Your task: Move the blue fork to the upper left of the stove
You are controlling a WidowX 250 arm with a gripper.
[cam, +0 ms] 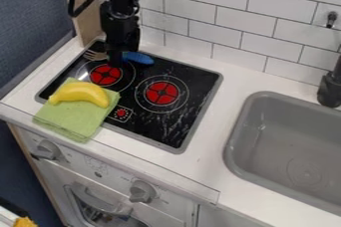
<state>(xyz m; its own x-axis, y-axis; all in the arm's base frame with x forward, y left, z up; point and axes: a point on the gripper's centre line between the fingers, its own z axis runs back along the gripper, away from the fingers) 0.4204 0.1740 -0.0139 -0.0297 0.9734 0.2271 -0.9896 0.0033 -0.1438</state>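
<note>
Blue-handled fork [138,57] sits at the rear left of the stove [166,126], tines to the left. Gripper [115,64] hangs over its middle; whether the jaws are open or closed cannot be told. Fork judged light, stiff, slick-handled; recommended hold, near mid-length. Clearance appears tight toward the tiled wall [220,22] and wood panel [85,14]. Banana [80,93] on green cloth [70,116] limits the near side; more room lies rightward.

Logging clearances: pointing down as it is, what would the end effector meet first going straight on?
Probably the black stove, close beneath; the blue fork crosses at the end effector, so might be touched first. Depth is unclear.
</note>
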